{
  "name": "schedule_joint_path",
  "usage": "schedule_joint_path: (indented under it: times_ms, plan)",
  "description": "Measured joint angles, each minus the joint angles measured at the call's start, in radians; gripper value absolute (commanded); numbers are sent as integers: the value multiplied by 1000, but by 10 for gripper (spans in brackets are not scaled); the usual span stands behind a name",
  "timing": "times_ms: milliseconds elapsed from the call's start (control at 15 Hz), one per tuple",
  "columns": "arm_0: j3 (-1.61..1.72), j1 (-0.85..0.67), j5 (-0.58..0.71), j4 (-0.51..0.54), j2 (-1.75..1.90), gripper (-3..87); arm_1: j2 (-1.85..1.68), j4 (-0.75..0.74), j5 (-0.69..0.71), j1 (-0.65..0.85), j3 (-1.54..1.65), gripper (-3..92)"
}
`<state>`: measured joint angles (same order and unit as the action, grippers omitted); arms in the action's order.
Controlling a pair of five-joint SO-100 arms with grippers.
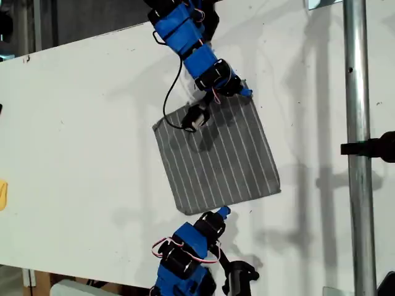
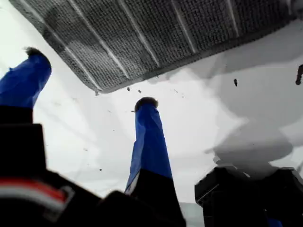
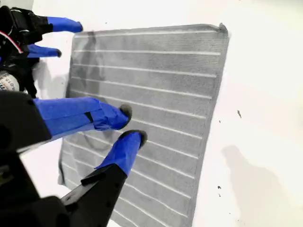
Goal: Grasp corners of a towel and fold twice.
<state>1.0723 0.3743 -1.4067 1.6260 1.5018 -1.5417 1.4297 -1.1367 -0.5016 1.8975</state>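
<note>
Only in the exterior view: metal pole (image 1: 357,123) at right; in all views: towel (image 1: 216,154) on white surface (image 1: 80,135). First gripper (image 2: 90,80) fingers wide beside towel edge; second gripper (image 3: 130,124) fingers narrow over cloth.

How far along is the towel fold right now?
Done: nothing that shows. The dark-grey pinstriped towel lies flat on the white table, with no fold visible. In hand: my first gripper sits open just off the towel's edge, and my second gripper is over the cloth, jaws slightly apart, holding nothing. Left: grasping the corners and making both folds.
</note>
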Motion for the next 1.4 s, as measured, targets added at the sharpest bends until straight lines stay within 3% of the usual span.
schedule_joint_path:
  times_ms: [600,800,1067,1400]
  plan:
    - [0,11,-17,0,-9,67,20,58,34,20,-92,360]
    - [0,15,-26,0,-9,68,146,-118,35,20,-61,319]
    - [0,17,-46,9,-9,68,210,-202,72,49,-67,283]
    - [0,20,-54,15,-9,70,49,34,89,55,-137,316]
